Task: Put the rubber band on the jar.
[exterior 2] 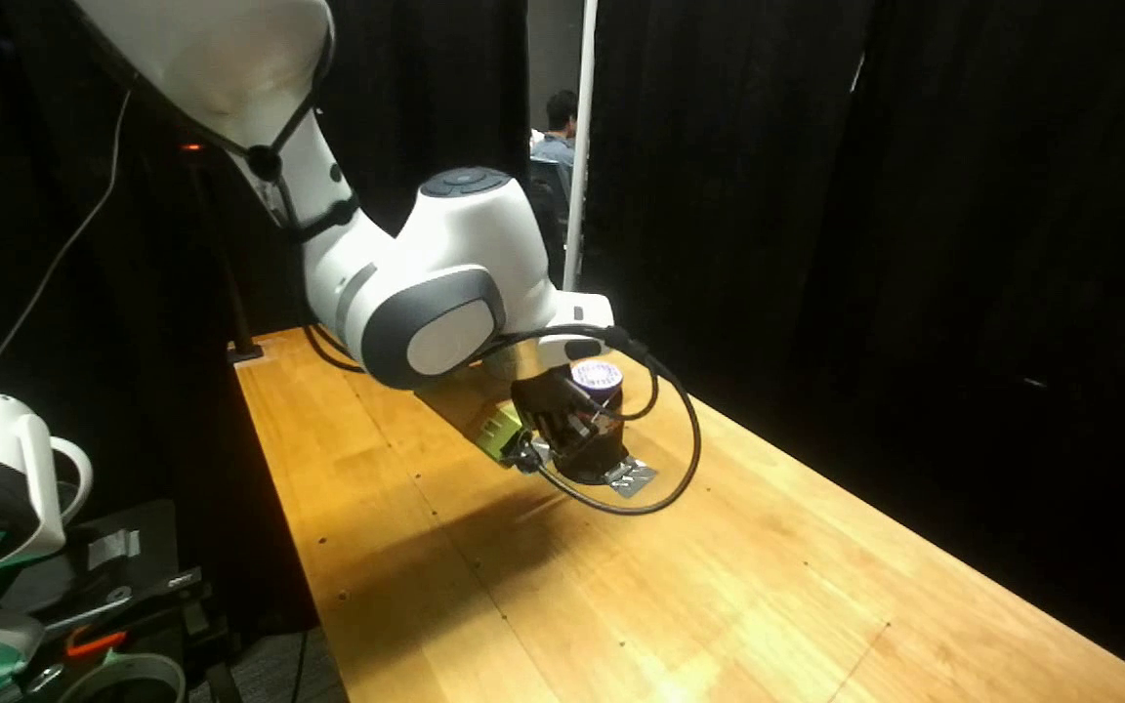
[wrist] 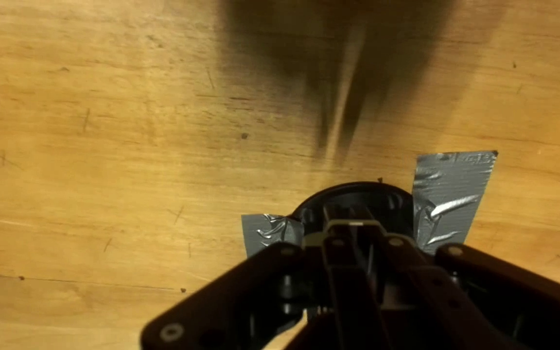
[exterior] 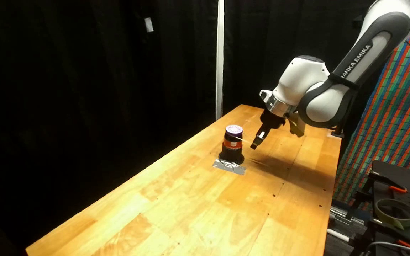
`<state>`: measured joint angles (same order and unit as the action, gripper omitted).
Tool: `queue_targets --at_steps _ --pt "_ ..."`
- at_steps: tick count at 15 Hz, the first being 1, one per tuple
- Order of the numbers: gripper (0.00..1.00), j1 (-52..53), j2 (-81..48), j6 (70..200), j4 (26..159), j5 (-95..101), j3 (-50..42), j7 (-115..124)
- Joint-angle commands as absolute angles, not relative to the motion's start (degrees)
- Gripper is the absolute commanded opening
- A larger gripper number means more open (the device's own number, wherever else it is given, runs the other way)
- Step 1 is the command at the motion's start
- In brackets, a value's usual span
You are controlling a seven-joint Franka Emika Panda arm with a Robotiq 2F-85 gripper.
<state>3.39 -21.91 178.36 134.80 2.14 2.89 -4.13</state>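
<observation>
The jar [exterior: 232, 144] stands upright on the table in both exterior views, with a dark body, orange-red label and white-and-purple lid [exterior 2: 597, 374]. In the wrist view its black round base [wrist: 392, 201] shows, the rest mostly hidden behind the fingers. The rubber band [exterior: 243, 139] looks like a thin pale strand stretched from just below the lid to my fingertips. My gripper [exterior: 254, 145] is tilted beside the jar, a little above the table. In the wrist view its fingers [wrist: 350, 216] are close together, with a pale strip across the tips.
Silver tape [exterior: 230, 167] holds the jar's base to the wooden table [exterior: 205, 213]; it shows on both sides of the base in the wrist view [wrist: 455, 189]. A black cable [exterior 2: 694, 430] loops out from the wrist near the jar. A cart with a tape roll [exterior: 409, 213] stands beside the table.
</observation>
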Motion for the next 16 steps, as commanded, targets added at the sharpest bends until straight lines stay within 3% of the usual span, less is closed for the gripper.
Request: queue_targets --at_steps 1,11,15,16 --pt "0.12 1.1 -20.6 191.9 142.7 5.2 3.5 -7.8" --pt "0.12 -2.8 -29.4 236.9 150.6 20.2 2.1 -10.3" --pt "0.13 -3.6 -36.1 247.3 148.8 23.1 1.2 -10.0" --pt "0.12 -9.5 -33.8 242.2 146.5 24.3 6.6 -10.7"
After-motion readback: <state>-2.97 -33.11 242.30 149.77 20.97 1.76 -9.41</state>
